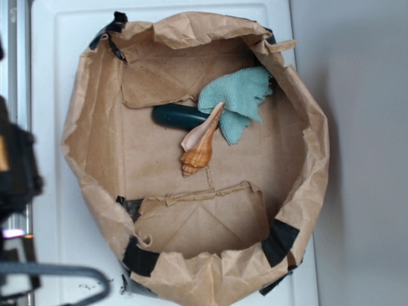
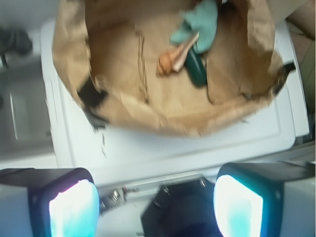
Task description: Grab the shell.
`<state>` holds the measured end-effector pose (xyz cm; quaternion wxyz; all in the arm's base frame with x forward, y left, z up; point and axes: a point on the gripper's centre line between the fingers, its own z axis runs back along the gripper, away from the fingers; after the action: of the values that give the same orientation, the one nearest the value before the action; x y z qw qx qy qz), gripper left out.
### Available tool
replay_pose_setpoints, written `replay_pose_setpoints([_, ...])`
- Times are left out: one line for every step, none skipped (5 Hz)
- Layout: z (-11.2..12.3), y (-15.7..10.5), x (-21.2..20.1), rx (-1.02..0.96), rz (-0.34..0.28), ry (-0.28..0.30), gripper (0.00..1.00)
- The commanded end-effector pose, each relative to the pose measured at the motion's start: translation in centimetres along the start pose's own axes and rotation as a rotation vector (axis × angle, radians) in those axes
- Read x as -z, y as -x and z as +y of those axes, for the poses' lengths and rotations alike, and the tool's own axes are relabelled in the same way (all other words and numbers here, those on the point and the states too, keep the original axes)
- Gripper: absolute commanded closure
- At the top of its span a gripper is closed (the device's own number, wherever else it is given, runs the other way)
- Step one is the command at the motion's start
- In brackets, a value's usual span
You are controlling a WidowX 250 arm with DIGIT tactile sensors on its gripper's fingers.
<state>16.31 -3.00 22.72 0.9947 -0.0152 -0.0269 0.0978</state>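
Shell [image 1: 199, 144] lying on floor of brown paper bag [image 1: 95, 102], orange spire pointing down-left in exterior view, pale tip resting over dark green oblong object [image 1: 178, 116] and touching teal cloth [image 1: 239, 99]. Bag sitting on white surface [image 1: 48, 210]. Gripper [image 2: 155, 207] hovering outside bag, fingers [image 2: 74, 210] standing wide apart, holding nothing.

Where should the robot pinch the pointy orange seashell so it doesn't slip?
Probably across the ridged orange-tan spiral seashell at its fat end, coming straight down. That end lies on bare paper, while the thin tip leans on the dark green oblong object and the teal cloth.
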Motion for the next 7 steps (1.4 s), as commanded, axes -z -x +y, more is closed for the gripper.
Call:
replay_pose_setpoints([-0.5, -6.9, 2.2, -0.199, -0.120, 0.013, 0.00])
replay_pose_setpoints([-0.5, -6.9, 2.2, -0.199, -0.120, 0.013, 0.00])
replay_pose_setpoints([-0.5, -6.9, 2.2, -0.199, -0.120, 0.013, 0.00])
replay_pose_setpoints([-0.5, -6.9, 2.2, -0.199, -0.120, 0.013, 0.00])
replay_pose_setpoints([1.0, -9.3, 5.3, -0.286, -0.116, 0.026, 0.00])
replay_pose_setpoints([2.1, -10.9, 8.3, -0.284, -0.156, 0.095, 0.00])
replay_pose_setpoints([2.6, -12.6, 10.6, -0.322, -0.139, 0.121, 0.00])
